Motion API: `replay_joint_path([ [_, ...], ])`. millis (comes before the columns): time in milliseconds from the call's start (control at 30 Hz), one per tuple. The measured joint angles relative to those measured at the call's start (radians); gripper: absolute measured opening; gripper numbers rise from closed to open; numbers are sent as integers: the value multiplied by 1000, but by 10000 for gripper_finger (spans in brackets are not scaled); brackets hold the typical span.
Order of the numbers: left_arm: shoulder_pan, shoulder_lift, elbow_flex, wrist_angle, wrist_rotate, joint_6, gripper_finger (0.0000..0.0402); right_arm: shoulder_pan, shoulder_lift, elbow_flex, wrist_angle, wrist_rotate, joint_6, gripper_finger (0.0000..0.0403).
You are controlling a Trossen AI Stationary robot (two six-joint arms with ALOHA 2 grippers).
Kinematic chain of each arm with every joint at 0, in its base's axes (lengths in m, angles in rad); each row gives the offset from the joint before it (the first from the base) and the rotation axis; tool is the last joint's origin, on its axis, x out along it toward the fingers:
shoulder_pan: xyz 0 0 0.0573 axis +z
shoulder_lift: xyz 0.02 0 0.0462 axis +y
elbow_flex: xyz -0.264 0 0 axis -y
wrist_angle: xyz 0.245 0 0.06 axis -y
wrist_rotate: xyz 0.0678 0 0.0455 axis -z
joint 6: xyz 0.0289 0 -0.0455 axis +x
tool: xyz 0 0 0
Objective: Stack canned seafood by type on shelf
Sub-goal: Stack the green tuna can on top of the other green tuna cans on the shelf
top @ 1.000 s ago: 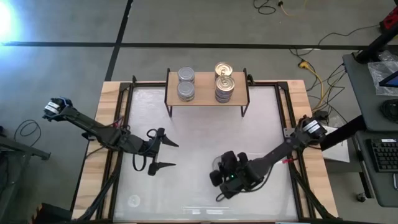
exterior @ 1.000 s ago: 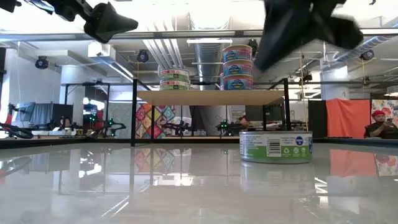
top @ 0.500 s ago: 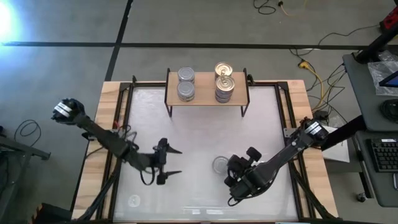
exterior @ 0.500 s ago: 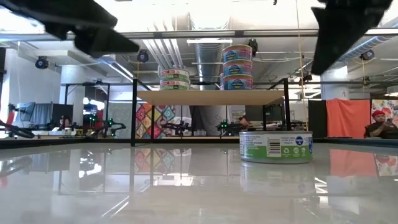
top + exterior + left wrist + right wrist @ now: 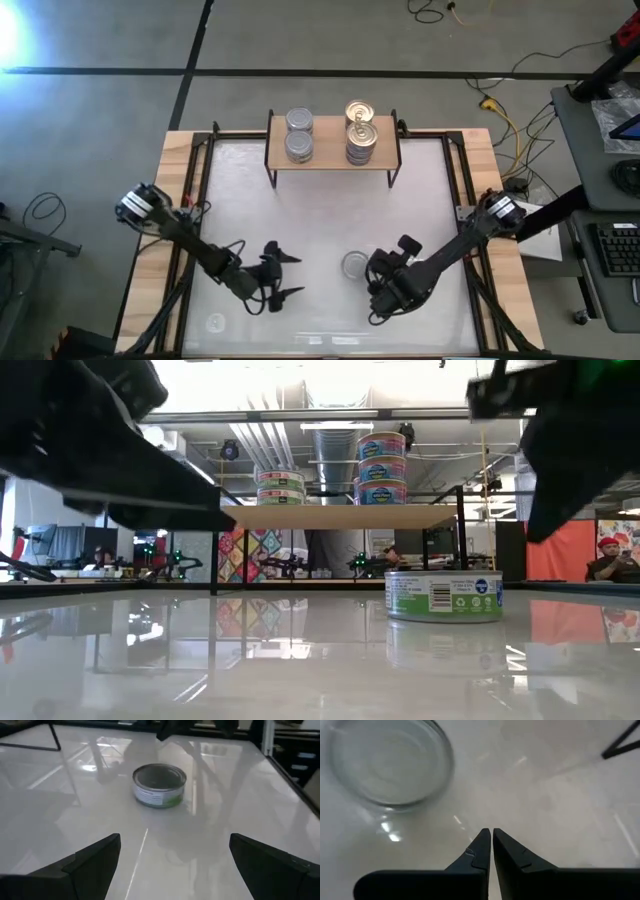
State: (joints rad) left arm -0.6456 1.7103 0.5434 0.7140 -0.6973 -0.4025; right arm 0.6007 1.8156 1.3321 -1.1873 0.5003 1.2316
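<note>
Loose tin (image 5: 354,264), silver-grey top, green/white label, sits upright on the white table (image 5: 330,190), near-centre, a bit toward the right arm's side. Not touched by either gripper. Low view shows same tin (image 5: 443,596) standing flat on the glossy top, in front of the shelf; left wrist view shows it (image 5: 159,785) ahead of the fingers, well apart.

Shelf (image 5: 332,158) at the far edge of table, light wood board on thin black legs. On it 4 stacks: 2 silver-top stacks, front and back, on its left part, 2 gold pull-ring stacks, front and back, on its right part. Low view: front left-side stack (image 5: 281,487) looks like 2 tins, front gold one (image 5: 381,468) 3 tins high, though count of the shorter stack is hard to be sure of at that distance. Silver and gold stacks are apart from each other, all upright.

Right gripper (image 5: 377,298) just beside the loose tin, on its near-right side, low over the table, fingers pinched together, holding nothing; right wrist view shows the two tips (image 5: 491,845) nearly touching w/ tin top blurred ahead. Tin not between them.

Left gripper (image 5: 288,276) on the other side of the tin, near but apart, fingers spread wide, empty, pointing toward the tin. In left wrist view both fingers (image 5: 92,857) frame bare table w/ tin beyond.

Bkgd in low view: lab room, a person (image 5: 610,565) at far right edge.
</note>
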Motion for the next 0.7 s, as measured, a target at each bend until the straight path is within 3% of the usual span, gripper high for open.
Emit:
replay_joint_path([
  [200, 2, 113, 28, 55, -49, -58, 359, -64, 30, -62, 61, -6, -58, 13],
  [533, 0, 156, 23, 38, -65, -162, 359, -88, 30, -14, 518, -178, -302, 13],
  [700, 0, 150, 19, 17, -65, -166, 359, -88, 26, 32, 447, -145, -379, 13],
])
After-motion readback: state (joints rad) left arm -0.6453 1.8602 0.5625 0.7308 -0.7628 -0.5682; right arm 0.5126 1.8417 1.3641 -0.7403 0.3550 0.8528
